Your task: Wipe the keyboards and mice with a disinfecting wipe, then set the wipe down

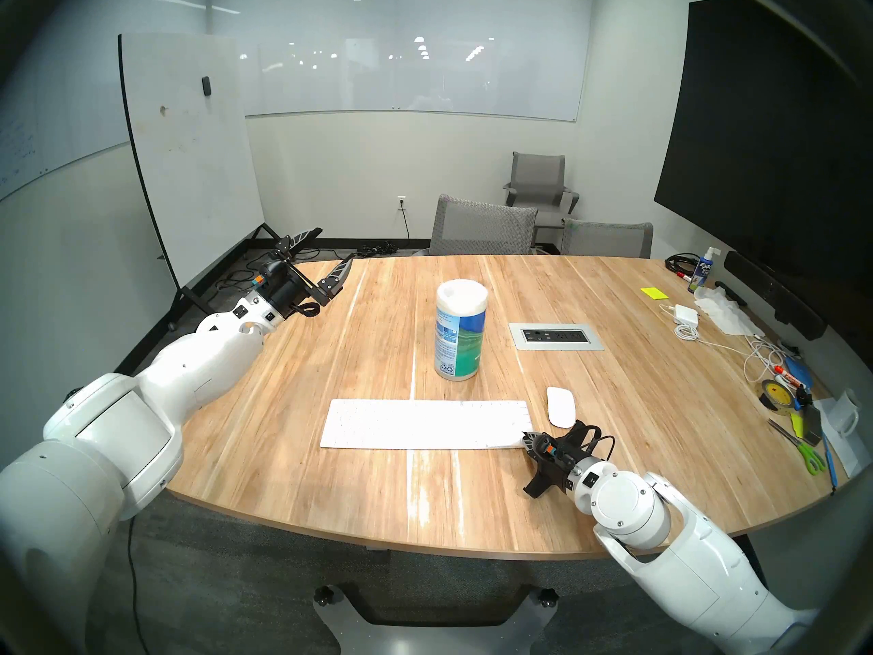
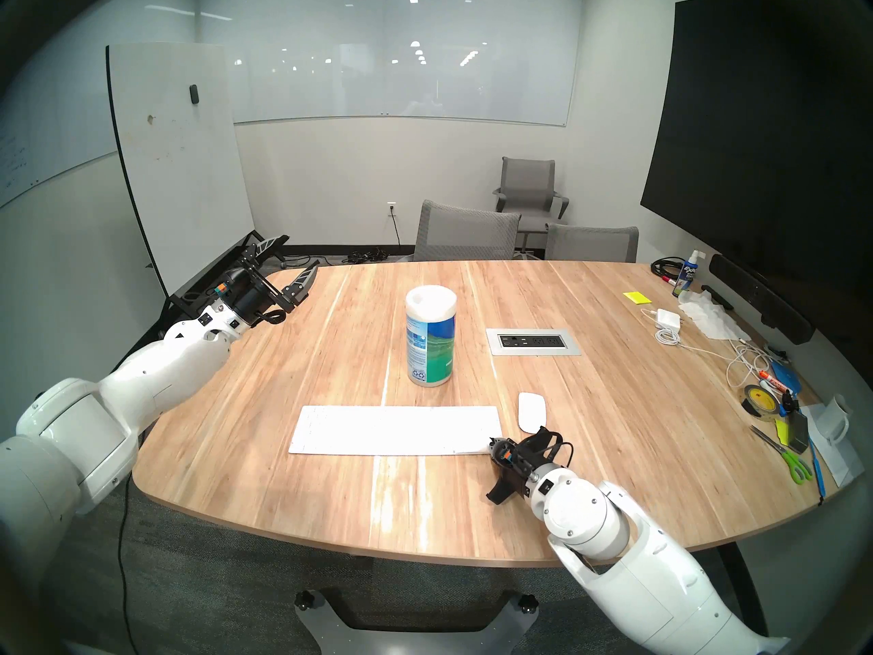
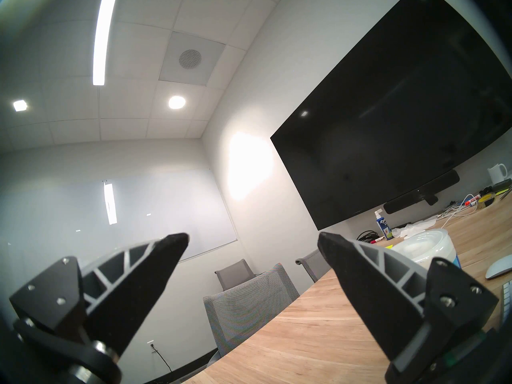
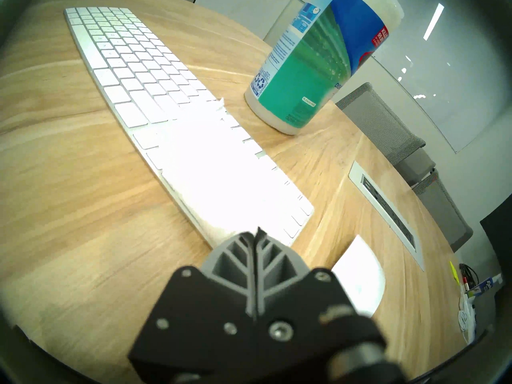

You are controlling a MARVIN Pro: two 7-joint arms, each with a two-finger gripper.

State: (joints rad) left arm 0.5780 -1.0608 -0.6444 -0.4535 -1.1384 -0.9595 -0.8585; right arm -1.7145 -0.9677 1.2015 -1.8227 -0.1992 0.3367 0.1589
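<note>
1. Wipes canister (image 4: 318,59): blue-green label, red patch reading "KILL" with figures beside it too small to read, small tag "BLEACH FREE"; recycling mark near the base. Upright on the counter (image 1: 330,488), behind the keyboard.
2. Spray bottle (image 1: 702,273) at the far right edge: "EXPO" legible.
3. Right gripper (image 4: 256,233): fingers pressed together, pinching the near edge of the wipe (image 4: 219,175). Wipe spread flat over the right half of the keyboard (image 1: 425,424), glaring white, covering the keys beneath.
4. Left gripper (image 1: 321,257): fingers spread wide, empty, raised over the counter's far left corner, well apart from the task items.
5. Mouse (image 1: 560,406): on the counter just right of the keyboard, close beside the right gripper; contact not discernible.
6. Surroundings: power-outlet panel (image 1: 556,336) set into the counter right of the canister; power adapter (image 1: 683,314) with cable, crumpled tissue (image 1: 723,316), yellow notes, tape roll, scissors (image 1: 803,451) along the right edge, clear of the keyboard.
</note>
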